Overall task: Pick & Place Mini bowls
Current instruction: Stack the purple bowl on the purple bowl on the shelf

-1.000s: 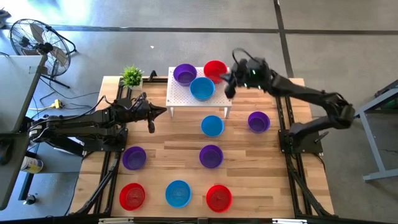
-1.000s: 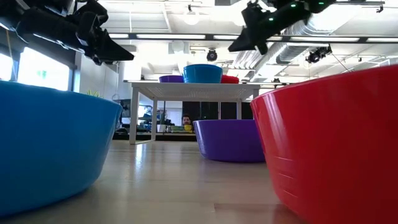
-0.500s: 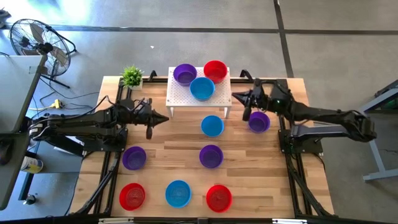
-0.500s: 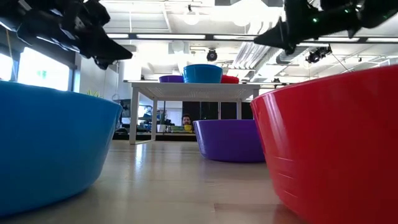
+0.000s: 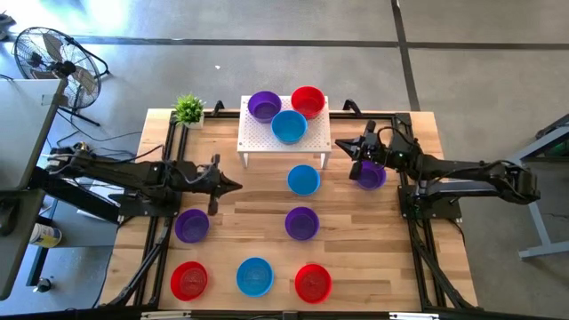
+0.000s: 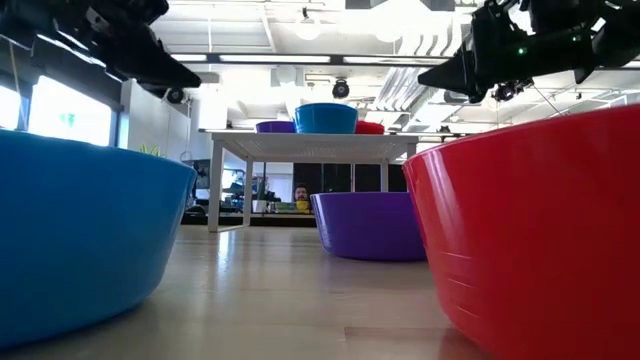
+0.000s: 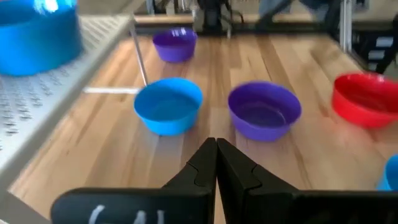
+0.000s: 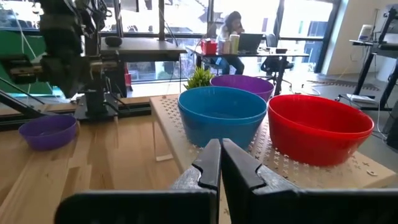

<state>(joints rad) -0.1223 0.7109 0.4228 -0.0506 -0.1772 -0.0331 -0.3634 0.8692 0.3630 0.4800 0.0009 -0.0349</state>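
Three mini bowls stand on the white perforated stand [image 5: 284, 138]: purple [image 5: 264, 106], red [image 5: 308, 100] and blue [image 5: 289, 126]. Several more rest on the wooden table, among them blue [image 5: 304, 180], purple [image 5: 370, 174], purple [image 5: 301, 222] and purple [image 5: 192, 226]. My left gripper [image 5: 236, 185] is shut and empty, above the table left of the middle blue bowl [image 7: 168, 106]. My right gripper [image 5: 340, 149] is shut and empty, just off the stand's right side, facing the stand's blue bowl [image 8: 222, 112] and red bowl [image 8: 320, 127].
A row of bowls lies along the near edge: red [image 5: 188, 280], blue [image 5: 255, 276], red [image 5: 312, 282]. A small green plant [image 5: 188, 108] stands at the far left corner. Bare wood shows between the stand and the left arm.
My right gripper has drawn back from over the stand's red bowl, going down and toward the table's right and near edges, and has tipped up to level. My left gripper has swung toward the near edge. No bowl has moved.
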